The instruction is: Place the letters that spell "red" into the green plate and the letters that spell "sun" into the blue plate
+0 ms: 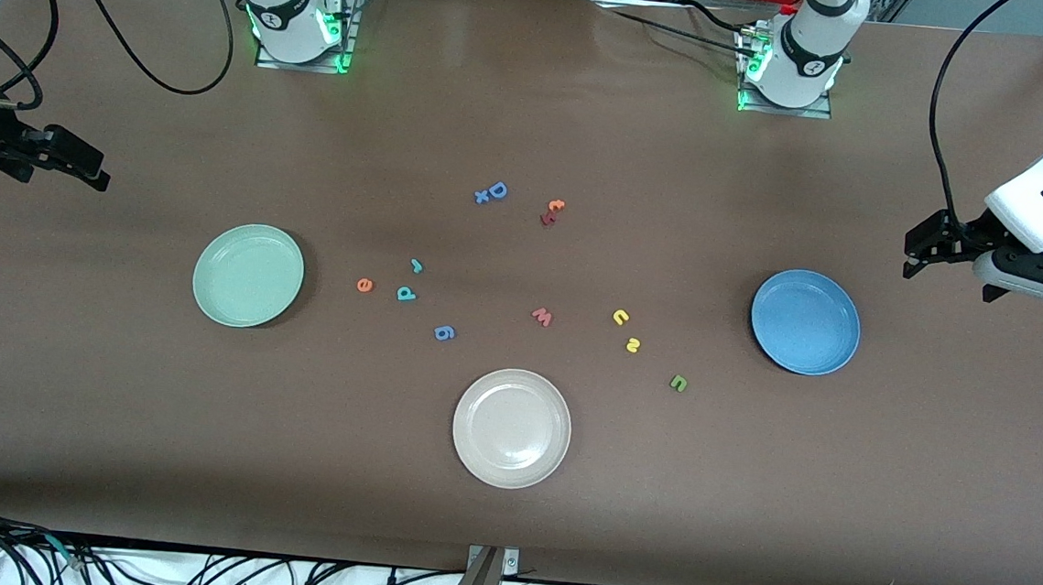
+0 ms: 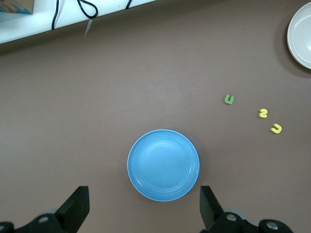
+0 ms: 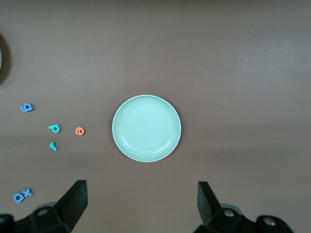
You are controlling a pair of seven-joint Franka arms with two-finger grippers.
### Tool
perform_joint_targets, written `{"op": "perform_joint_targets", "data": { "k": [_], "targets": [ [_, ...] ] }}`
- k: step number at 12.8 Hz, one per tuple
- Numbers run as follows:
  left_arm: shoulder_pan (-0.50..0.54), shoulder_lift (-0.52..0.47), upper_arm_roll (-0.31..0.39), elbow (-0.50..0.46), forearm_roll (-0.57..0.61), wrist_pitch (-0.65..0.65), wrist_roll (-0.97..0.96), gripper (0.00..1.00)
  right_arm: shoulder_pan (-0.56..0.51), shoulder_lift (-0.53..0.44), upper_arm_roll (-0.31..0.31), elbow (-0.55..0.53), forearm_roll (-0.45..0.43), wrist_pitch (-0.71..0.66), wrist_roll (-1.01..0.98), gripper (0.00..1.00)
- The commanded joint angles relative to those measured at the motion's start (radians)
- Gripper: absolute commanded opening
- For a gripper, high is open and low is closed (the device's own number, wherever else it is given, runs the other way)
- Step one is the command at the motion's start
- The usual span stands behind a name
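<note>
Both arms are just parked up in the air at their own ends of the table. The left gripper (image 2: 141,211) has its fingers spread wide with nothing in them, and so does the right gripper (image 3: 141,208). The green plate (image 1: 248,274) sits bare, with orange "e" (image 1: 364,285), teal "r" (image 1: 415,265) and teal "d" (image 1: 406,294) around its 3 o'clock. The blue plate (image 1: 805,321) has yellow "u" (image 1: 620,316), yellow "s" (image 1: 633,344) and green "n" (image 1: 679,382) off toward 9 o'clock. The beige plate (image 1: 512,428) sits nearest the camera
</note>
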Motion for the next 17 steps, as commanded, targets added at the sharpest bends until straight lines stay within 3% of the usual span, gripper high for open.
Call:
{"op": "perform_joint_targets", "data": {
  "k": [1, 8, 11, 17],
  "targets": [
    [-0.008, 0.009, 0.007, 0.02, -0.008, -0.002, 0.009, 1.0, 0.004, -0.012, -0.001, -0.004, -0.008, -0.001, -0.01, 1.0],
    [-0.008, 0.009, 0.007, 0.02, -0.007, -0.002, 0.009, 1.0, 0.005, -0.013, 0.0, -0.004, -0.006, -0.047, -0.007, 1.0],
    [-0.008, 0.009, 0.005, 0.02, -0.008, -0.002, 0.009, 1.0, 0.054, -0.002, 0.014, -0.007, -0.011, -0.107, 0.006, 1.0],
    [-0.008, 0.009, 0.005, 0.02, -0.008, -0.002, 0.009, 1.0, 0.171, 0.128, 0.014, -0.01, -0.003, -0.072, 0.035, 1.0]
  ]
}}
